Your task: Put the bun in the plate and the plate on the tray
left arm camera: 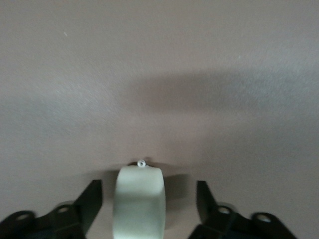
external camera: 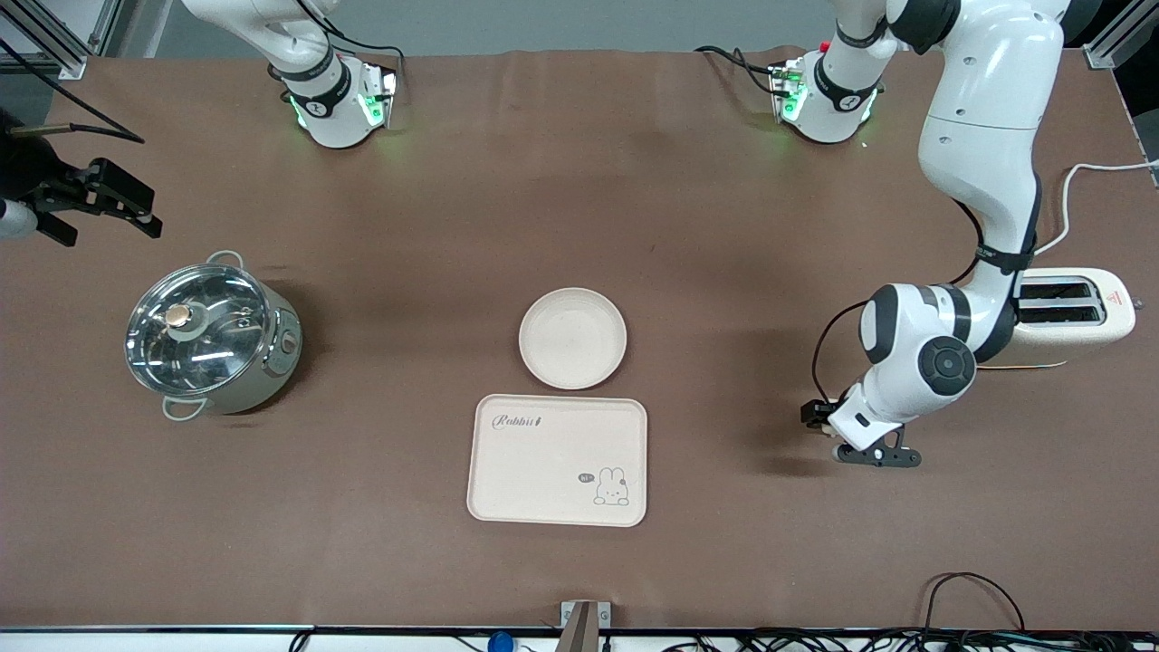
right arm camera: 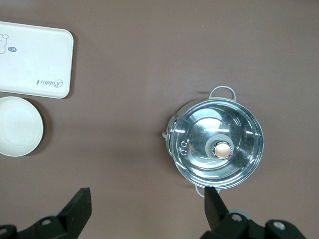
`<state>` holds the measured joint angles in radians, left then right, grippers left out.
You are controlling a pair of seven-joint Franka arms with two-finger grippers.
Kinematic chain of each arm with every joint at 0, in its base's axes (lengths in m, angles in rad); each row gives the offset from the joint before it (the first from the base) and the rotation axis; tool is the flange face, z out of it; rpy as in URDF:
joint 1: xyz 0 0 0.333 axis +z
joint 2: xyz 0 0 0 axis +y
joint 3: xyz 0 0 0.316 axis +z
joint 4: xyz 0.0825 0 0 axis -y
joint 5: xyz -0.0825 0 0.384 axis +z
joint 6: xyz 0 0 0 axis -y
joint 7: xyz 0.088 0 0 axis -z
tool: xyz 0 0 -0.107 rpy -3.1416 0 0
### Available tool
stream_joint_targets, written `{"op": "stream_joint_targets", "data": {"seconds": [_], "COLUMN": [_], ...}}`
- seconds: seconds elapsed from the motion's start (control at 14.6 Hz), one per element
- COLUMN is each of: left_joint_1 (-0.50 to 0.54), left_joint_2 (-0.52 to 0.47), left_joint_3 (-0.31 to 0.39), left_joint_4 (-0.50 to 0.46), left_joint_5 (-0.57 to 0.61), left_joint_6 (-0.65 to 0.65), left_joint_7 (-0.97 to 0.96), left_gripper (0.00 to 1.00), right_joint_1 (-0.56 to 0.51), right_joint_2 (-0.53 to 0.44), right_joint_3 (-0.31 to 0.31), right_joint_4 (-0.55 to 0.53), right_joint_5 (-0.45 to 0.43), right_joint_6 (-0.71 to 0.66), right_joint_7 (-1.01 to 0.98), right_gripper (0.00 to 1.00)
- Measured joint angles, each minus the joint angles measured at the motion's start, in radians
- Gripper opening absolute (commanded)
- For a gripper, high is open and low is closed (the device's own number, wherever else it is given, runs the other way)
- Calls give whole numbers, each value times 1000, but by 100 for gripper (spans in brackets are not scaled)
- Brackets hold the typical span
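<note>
The bun (left arm camera: pixel 139 199) lies on the brown table between the fingers of my left gripper (left arm camera: pixel 148 209), with a gap on each side. The left gripper (external camera: pixel 874 455) is open and low over the table toward the left arm's end, near the toaster; it hides the bun in the front view. The round plate (external camera: pixel 572 338) sits empty at mid-table, and the tray (external camera: pixel 557 459) with the rabbit drawing lies just nearer the front camera, also empty. Both show in the right wrist view: plate (right arm camera: pixel 17 127), tray (right arm camera: pixel 35 59). My right gripper (external camera: pixel 100 204) is open and empty, up beside the pot.
A steel pot with a glass lid (external camera: pixel 210 337) stands toward the right arm's end and shows in the right wrist view (right arm camera: pixel 217 149). A cream toaster (external camera: pixel 1073 312) stands at the left arm's end, beside the left arm's elbow. Cables run along the front edge.
</note>
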<state>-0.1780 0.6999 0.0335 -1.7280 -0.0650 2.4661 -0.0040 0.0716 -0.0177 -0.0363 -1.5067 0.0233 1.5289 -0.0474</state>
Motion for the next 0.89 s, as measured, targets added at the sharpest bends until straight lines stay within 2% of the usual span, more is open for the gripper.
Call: {"op": "stream_joint_targets", "data": {"seconds": [0.07, 0.27, 0.48, 0.69, 0.89], "left_joint_1": [0, 0, -2, -32, -187], "left_joint_2": [0, -6, -37, -97, -122], "left_joint_3": [-3, -10, -44, -125, -149], "left_joint_4": [-8, -10, -8, 31, 130], "left_joint_5": [0, -2, -2, -3, -3], "left_joint_6": [8, 10, 2, -145, -296], "left_joint_7": [0, -4, -47, -199, -516], "left_gripper": [18, 1, 0, 0, 1], "right_joint_1": [-1, -2, -1, 2, 2], "right_joint_2": [0, 0, 0, 0, 0], "right_joint_3": [-1, -3, -1, 0, 0], "right_joint_4": [0, 0, 0, 0, 0], "right_joint_5": [0, 0, 0, 0, 0], "right_joint_6": [0, 1, 17, 40, 41], "right_joint_7": [0, 0, 0, 0, 0], "right_gripper": [100, 100, 100, 100, 100]}}
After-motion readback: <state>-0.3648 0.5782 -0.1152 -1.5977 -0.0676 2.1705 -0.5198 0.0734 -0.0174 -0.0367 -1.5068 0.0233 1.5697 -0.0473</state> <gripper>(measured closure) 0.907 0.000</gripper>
